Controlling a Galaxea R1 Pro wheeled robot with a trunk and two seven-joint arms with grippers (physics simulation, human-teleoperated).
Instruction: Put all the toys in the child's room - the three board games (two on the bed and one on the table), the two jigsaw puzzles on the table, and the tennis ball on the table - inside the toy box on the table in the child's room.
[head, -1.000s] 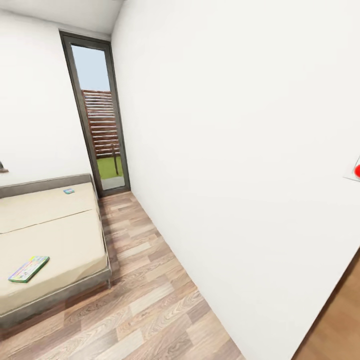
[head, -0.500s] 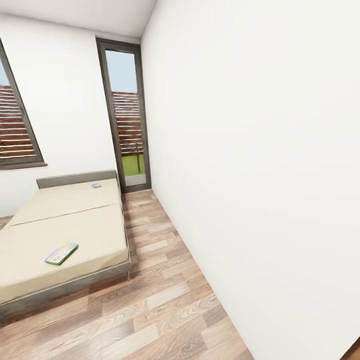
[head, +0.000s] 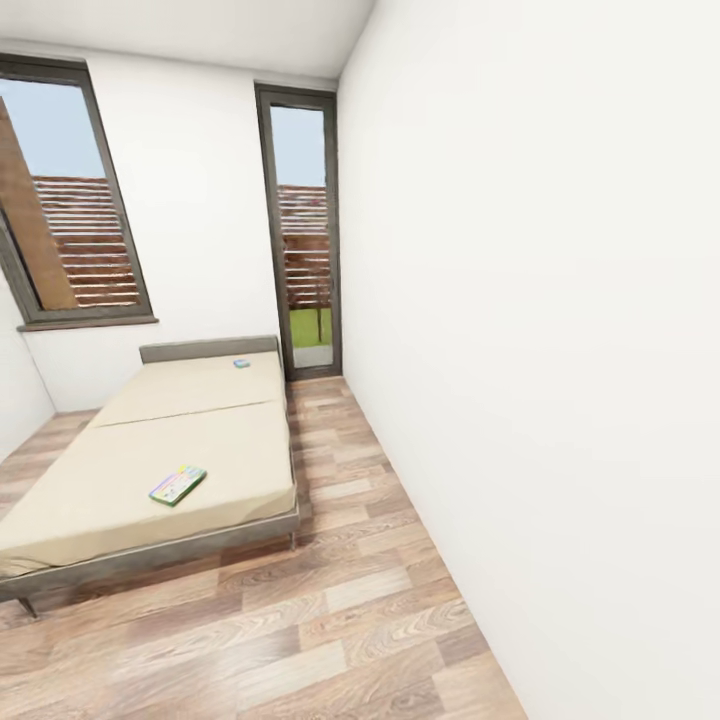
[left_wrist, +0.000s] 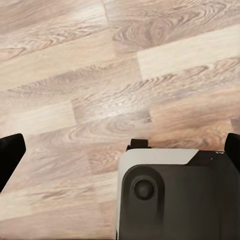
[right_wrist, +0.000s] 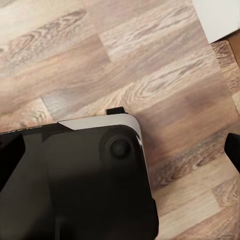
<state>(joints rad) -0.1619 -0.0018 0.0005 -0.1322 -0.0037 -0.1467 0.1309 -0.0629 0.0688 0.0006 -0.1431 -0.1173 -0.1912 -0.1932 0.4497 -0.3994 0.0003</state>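
- Head view, far left: dark-framed window in the white back wall, slatted wood fence and blue sky behind it.
- Large low bed with plain beige mattress on a grey frame, standing on the wood-plank floor.
- Flat green-bordered, colourfully printed board game box lies on the near part of the mattress, about midway across its width.
- Small flat blue board game box lies at the far end of the mattress, by the grey headboard; well apart from the first box.
- Tall narrow glass door in the back corner, grass and fence outside.
- Plain white side wall takes the whole right.
- Left wrist view: left gripper hangs over plank floor, black fingertips at opposite frame edges, spread wide, holding nothing; robot's dark base with white trim below.
- Right wrist view: right gripper likewise spread, empty, over floor and base; white wall foot in the corner.
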